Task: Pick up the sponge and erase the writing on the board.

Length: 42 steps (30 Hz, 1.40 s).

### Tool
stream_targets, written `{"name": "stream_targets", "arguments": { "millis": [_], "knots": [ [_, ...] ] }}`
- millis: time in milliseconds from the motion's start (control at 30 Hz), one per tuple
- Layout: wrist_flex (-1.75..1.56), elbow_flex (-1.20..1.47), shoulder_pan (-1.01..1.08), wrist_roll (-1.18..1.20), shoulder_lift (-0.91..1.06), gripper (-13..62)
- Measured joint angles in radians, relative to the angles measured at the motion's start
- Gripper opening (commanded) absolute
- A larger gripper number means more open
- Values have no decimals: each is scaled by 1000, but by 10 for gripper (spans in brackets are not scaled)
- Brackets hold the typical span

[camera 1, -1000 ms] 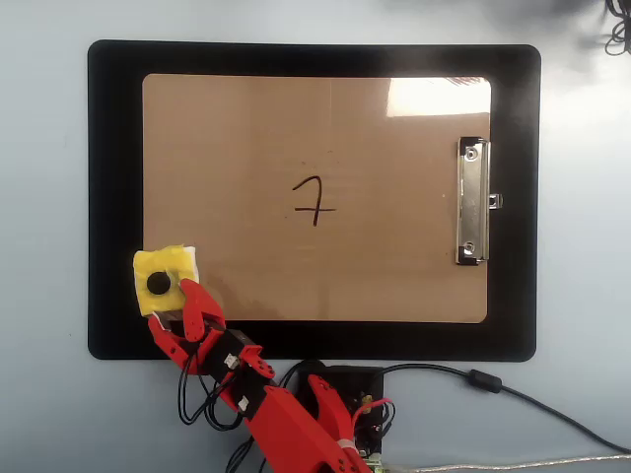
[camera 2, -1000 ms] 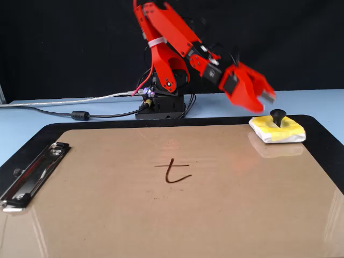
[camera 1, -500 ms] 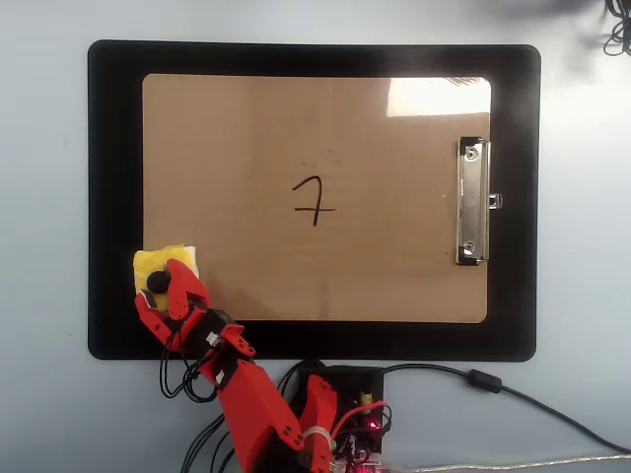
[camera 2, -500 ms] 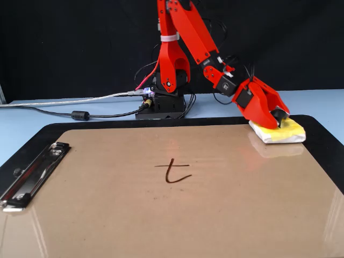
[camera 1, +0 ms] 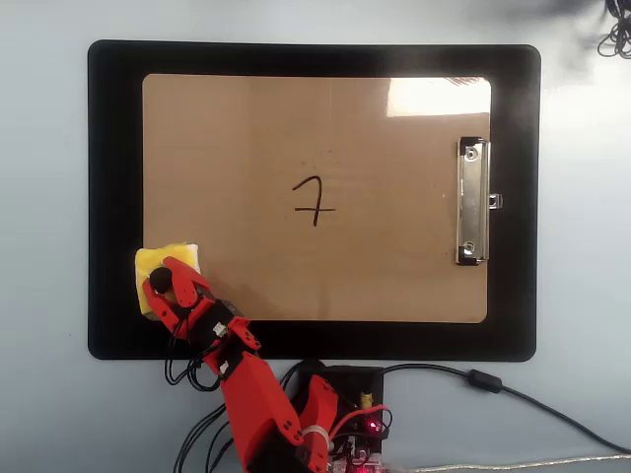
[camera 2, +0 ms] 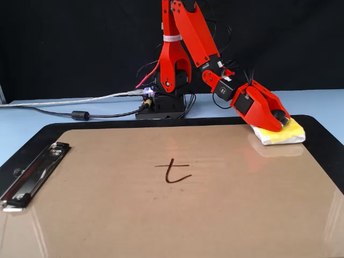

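Observation:
The yellow sponge (camera 1: 161,258) lies at the lower left corner of the brown board (camera 1: 315,118), just its edge on the black mat (camera 1: 113,177). My red gripper (camera 1: 160,286) sits on top of it, with its jaws closed around the black knob. The sponge rests flat on the surface. The writing (camera 1: 314,202), a crossed "7", is at the middle of the board, well right of the sponge. In the fixed view the sponge (camera 2: 290,134) is at the far right corner of the board (camera 2: 161,220), under the gripper (camera 2: 278,119), and the writing (camera 2: 173,171) is in the centre.
The silver clip (camera 1: 471,202) is on the board's right edge in the overhead view and at the left in the fixed view (camera 2: 32,174). The arm's base (camera 1: 340,409) and its cables (camera 1: 493,384) lie just below the mat.

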Motion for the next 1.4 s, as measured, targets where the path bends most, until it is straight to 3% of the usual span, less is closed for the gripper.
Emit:
{"name": "stream_targets", "arguments": {
  "millis": [233, 333, 433, 567, 667, 733, 867, 1167, 1400],
  "knots": [
    [3, -78, 35, 0, 6, -79],
    [67, -129, 52, 0, 94, -79],
    [350, -170, 124, -2, 288, -79],
    [900, -242, 371, -2, 612, -79],
    [1149, -264, 623, 2, 684, -80],
    [1181, -264, 790, 25, 684, -80],
    [1146, -256, 925, 98, 588, -80],
    [749, 5, 957, 107, 459, -80],
    [522, 17, 1003, 107, 285, -80]
  ]
}}
